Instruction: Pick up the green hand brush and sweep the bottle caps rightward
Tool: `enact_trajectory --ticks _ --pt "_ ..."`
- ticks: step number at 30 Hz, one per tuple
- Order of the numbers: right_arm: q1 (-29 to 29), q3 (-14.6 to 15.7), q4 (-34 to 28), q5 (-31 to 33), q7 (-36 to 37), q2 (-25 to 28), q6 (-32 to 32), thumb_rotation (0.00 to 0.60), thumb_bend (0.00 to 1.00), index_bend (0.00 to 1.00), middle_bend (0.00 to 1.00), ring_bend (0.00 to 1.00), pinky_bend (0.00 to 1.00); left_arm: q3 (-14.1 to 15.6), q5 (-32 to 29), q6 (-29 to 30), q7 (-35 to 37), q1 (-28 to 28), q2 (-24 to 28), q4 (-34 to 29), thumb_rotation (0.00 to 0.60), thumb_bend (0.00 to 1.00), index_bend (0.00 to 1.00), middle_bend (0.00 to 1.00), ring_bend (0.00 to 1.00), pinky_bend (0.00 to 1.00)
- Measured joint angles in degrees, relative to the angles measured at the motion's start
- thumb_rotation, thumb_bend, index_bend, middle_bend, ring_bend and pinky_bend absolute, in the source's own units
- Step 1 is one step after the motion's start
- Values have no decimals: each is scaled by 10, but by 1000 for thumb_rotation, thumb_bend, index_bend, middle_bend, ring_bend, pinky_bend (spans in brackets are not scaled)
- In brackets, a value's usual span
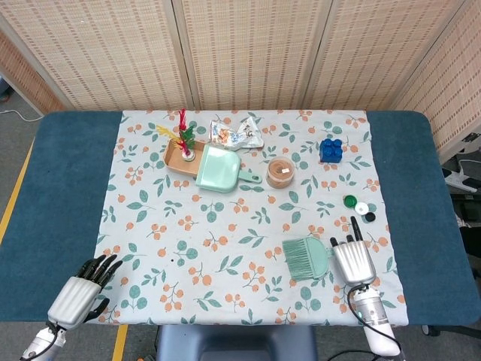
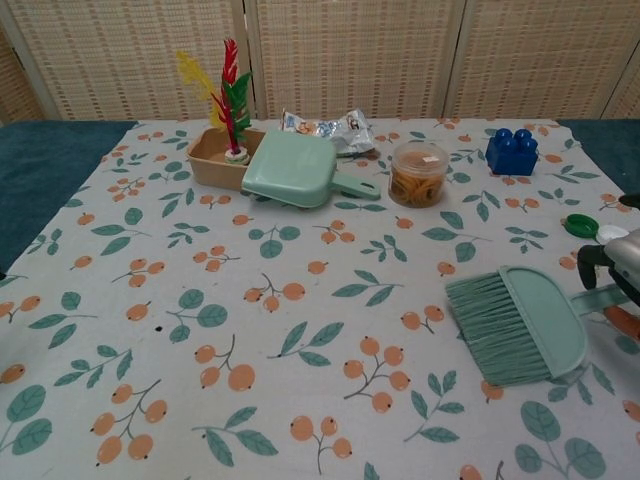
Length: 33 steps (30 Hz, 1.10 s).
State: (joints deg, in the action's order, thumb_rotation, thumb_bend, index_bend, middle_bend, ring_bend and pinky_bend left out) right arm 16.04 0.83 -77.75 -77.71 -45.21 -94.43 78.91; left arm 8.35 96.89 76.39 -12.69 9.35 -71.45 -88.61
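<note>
The green hand brush [image 1: 307,258] [image 2: 520,322] lies low over the cloth at the near right, bristles pointing left. My right hand [image 1: 353,262] [image 2: 622,268] grips its handle [image 2: 600,297] from the right side. A green bottle cap [image 1: 350,201] [image 2: 580,225], a white cap [image 1: 362,208] [image 2: 612,233] and a black cap [image 1: 369,217] sit close together beyond the hand, apart from the brush. My left hand [image 1: 79,289] rests at the near left corner with fingers apart, holding nothing.
A green dustpan [image 1: 217,168] leans on a tan tray [image 1: 179,156] holding a feathered shuttlecock. A crumpled wrapper [image 1: 237,133], a round jar [image 1: 280,172] and a blue block [image 1: 331,150] stand along the far side. The floral cloth [image 1: 225,226] covers the table's middle.
</note>
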Motion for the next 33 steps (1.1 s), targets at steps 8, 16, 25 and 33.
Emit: enact_trajectory --ticks 8,16,25,33 --pt "-2 -6 -37 81 -60 18 -57 576 274 0 0 38 0 0 1 2 7 0 5 -3 600 364 0 0 0 140" --pt "-23 14 -156 59 -60 110 -29 493 240 0 0 0 0 1 11 18 17 -3 12 -7 600 365 0 0 0 141" --pt "-127 94 -240 -87 96 251 148 493 224 0 0 0 0 10 49 61 38 -16 21 -17 600 364 0 0 0 139" --pt "-192 134 -212 -152 230 307 196 494 221 0 0 0 0 21 78 88 33 -29 23 -17 600 365 0 0 0 120"
